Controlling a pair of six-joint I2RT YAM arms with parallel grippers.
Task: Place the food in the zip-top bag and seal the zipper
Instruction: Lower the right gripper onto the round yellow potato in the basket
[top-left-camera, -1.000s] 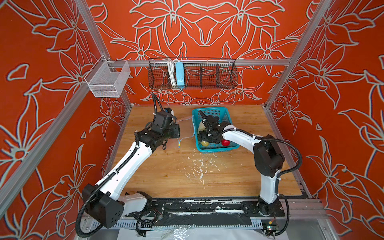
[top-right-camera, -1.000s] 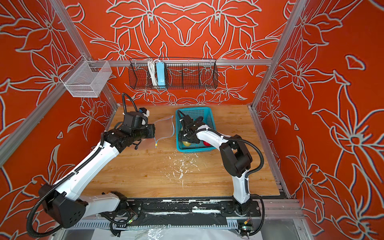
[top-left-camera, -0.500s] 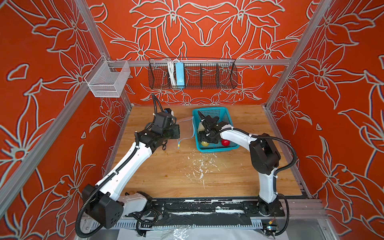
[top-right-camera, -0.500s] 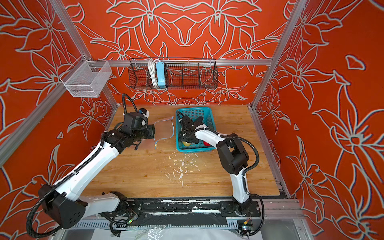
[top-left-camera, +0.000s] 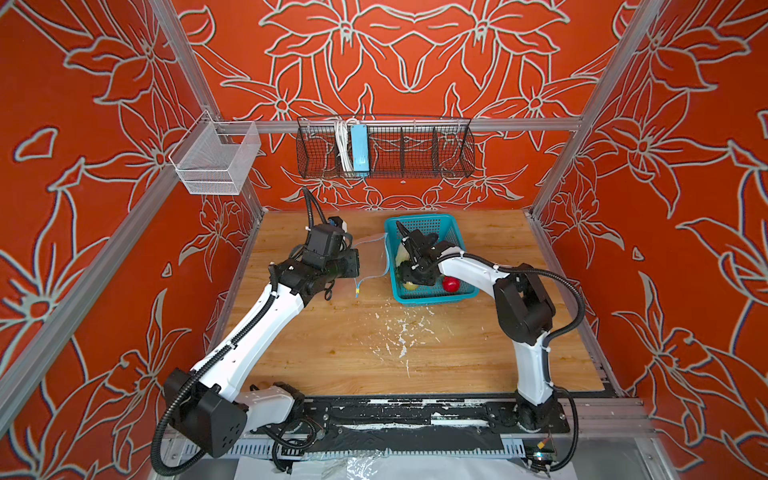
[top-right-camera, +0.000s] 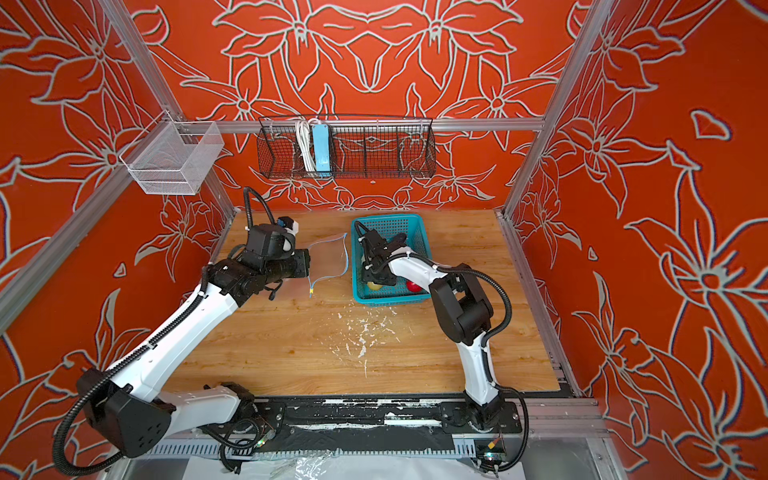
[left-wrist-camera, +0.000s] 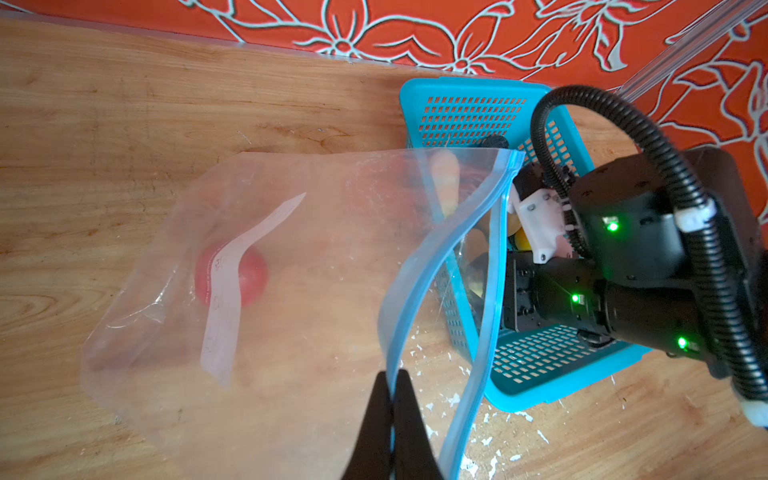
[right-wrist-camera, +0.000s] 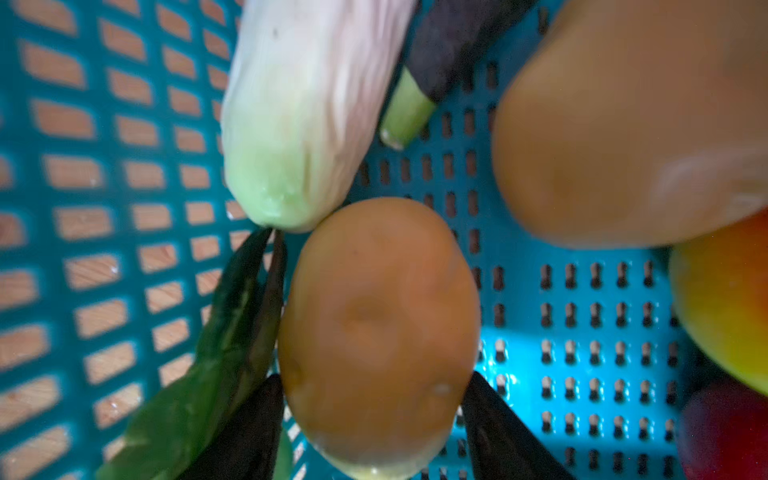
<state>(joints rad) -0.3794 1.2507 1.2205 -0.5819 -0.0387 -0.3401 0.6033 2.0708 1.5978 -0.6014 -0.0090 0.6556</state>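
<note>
The walls are orange-red with a pattern of large grey-white outlined flowers. The table is light wood with white flecks. The basket is teal, with small slots. The zip-top bag is clear with a light-blue zipper and a white label; a red tomato shows through it. The potato is brownish yellow.

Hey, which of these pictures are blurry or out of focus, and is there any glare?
Right wrist view: the nearer potato is badly out of focus, the potato between the fingers only soft. Left wrist view: sharp, faint sheen on the bag. Both top views: evenly lit, no glare.
</note>
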